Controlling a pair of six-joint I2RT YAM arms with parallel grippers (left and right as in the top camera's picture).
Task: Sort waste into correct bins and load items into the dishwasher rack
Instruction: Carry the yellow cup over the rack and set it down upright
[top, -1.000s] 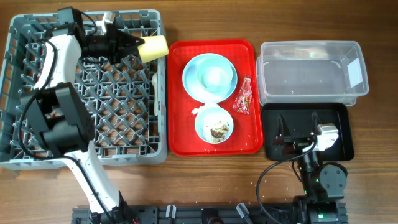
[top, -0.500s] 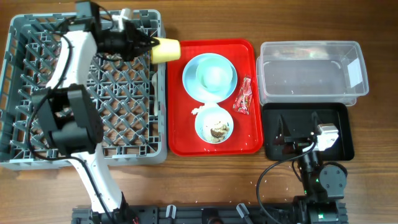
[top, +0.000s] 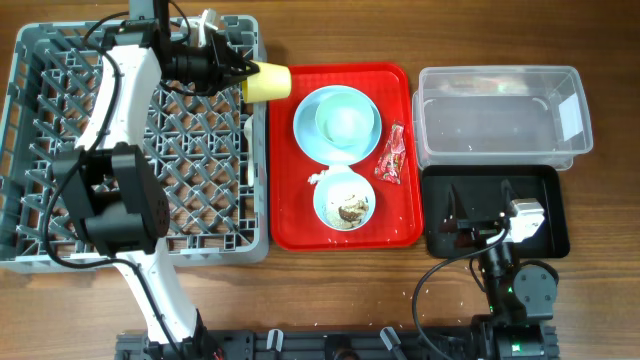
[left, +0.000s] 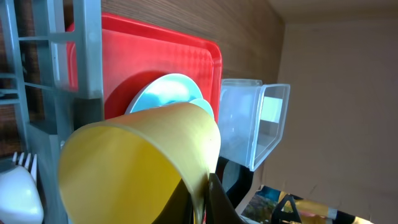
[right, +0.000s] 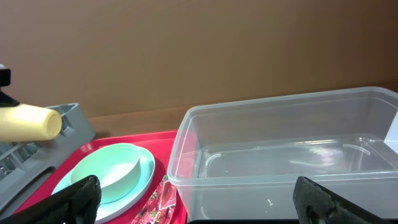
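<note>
Left pincer (top: 243, 72) grips the yellow cup (top: 268, 82) sideways over the right wall of the dishwasher rack (top: 220, 245), not yet set down. On the red tray (top: 290, 230), plate (top: 310, 135), bowl (top: 347, 120), food scraps (top: 348, 210) and red wrapper (top: 390, 155) wait. Clear tub (top: 430, 100) and black tray (top: 555, 190) look empty; right pincer (right: 199, 208) hangs wide open over the latter. Early going, I judge: nearly all sorting and loading remains.

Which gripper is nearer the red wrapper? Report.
Right. The right gripper hangs over the black tray, right of the wrapper; the left gripper holds the yellow cup at the rack.
</note>
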